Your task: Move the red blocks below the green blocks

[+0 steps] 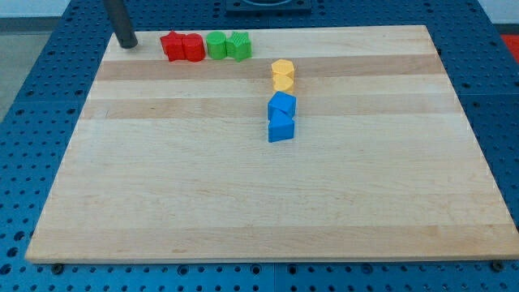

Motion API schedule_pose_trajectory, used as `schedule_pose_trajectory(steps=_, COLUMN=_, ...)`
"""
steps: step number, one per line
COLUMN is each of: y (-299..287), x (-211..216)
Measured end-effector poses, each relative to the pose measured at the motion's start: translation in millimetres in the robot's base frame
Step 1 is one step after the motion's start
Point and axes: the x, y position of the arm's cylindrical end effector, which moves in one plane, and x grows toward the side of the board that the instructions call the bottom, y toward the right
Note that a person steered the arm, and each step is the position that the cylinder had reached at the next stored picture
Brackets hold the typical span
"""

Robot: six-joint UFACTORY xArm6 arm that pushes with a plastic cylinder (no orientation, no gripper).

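Two red blocks (182, 46) sit side by side near the board's top edge, left of centre. Two green blocks (228, 45) touch them on their right, so the four form one row. My tip (126, 44) stands at the board's top left corner, to the left of the red blocks with a gap between. Their exact shapes are hard to make out.
Two yellow blocks (282, 75) are stacked in a short column right of the green ones and lower. Two blue blocks (281, 117) continue that column below. The wooden board (243, 203) lies on a blue perforated table.
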Motion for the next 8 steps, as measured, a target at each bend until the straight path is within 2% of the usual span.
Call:
schedule_pose_trajectory(steps=5, y=84, x=19)
schedule_pose_trajectory(steps=8, y=105, x=44)
